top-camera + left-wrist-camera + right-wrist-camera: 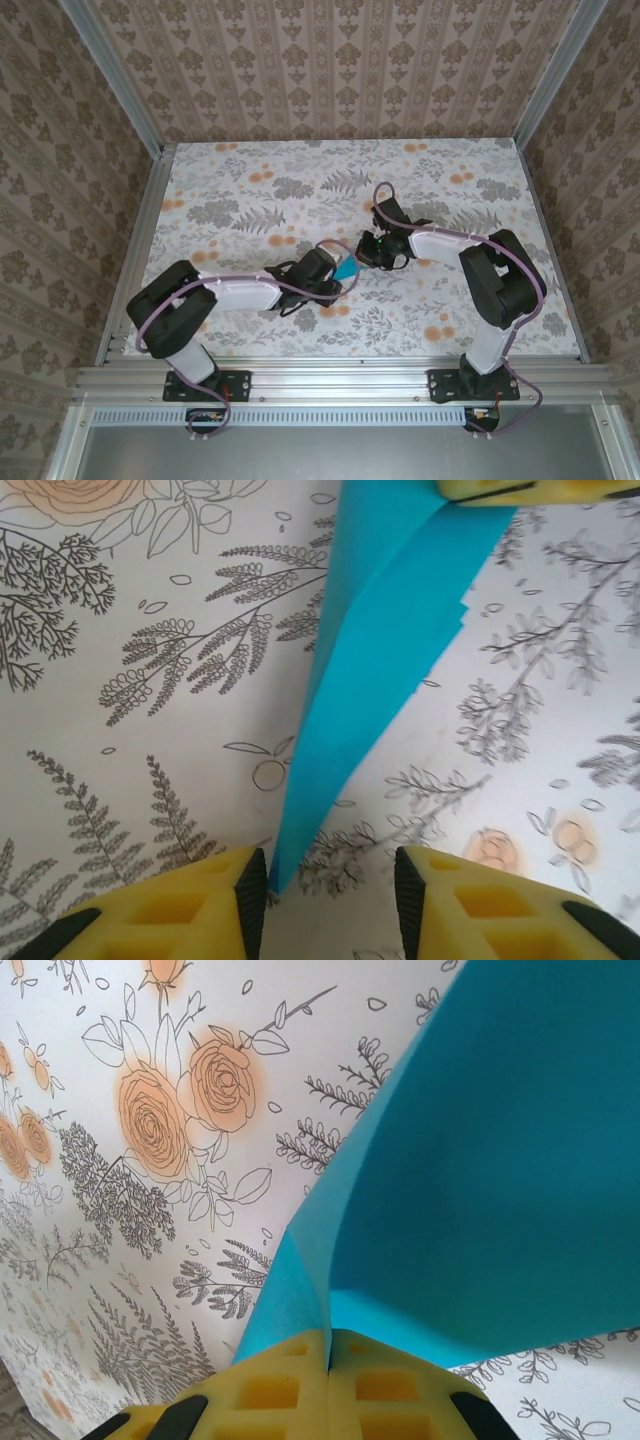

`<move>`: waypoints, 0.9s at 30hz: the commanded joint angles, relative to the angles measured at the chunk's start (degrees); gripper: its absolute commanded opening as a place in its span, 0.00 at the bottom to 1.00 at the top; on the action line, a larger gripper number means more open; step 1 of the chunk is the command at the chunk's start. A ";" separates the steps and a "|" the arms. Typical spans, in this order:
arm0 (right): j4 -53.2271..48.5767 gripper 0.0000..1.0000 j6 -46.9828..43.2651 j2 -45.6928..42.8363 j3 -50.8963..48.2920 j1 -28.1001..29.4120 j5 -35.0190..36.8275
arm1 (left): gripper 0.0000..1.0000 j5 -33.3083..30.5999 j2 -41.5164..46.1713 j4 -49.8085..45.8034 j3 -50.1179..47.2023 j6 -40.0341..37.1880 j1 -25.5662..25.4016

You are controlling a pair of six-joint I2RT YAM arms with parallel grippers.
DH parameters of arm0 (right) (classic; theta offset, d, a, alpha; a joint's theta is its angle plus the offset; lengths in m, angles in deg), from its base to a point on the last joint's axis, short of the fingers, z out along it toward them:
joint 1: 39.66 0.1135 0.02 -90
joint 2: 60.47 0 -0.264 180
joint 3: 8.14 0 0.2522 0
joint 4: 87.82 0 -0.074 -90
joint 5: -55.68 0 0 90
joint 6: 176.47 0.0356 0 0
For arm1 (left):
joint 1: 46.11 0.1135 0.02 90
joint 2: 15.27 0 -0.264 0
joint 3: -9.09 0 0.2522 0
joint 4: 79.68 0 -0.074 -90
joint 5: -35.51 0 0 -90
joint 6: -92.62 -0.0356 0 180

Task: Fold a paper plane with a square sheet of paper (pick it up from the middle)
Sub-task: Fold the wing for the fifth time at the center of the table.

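The left claw (330,905) is partly open. The thin tip of the paper (375,650) sits in its gap, close to the left side, not pinched. A bit farther and to the right, the right claw (328,1365) is shut tight on the wide end of the folded paper, near the middle of the table (250,190). Only this claw holds it, so I think the paper could droop, twist or slip out, and the folds could spring open
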 commanded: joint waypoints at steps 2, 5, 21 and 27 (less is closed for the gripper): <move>-0.43 0.03 -3.92 -0.47 -0.30 -0.18 -1.70 | 0.46 7.53 5.04 0.74 -1.17 1.01 2.75; -0.05 0.03 -6.84 -0.90 -0.58 -0.27 -3.05 | 0.50 12.97 6.98 3.18 -1.65 2.63 6.05; 3.43 0.03 -19.47 -0.61 -2.82 -2.75 -15.23 | 0.47 33.17 -5.94 12.77 2.45 12.11 16.86; 3.90 0.03 -21.00 -0.35 -3.52 -3.07 -16.57 | 0.35 34.44 -8.48 16.70 1.99 14.70 17.34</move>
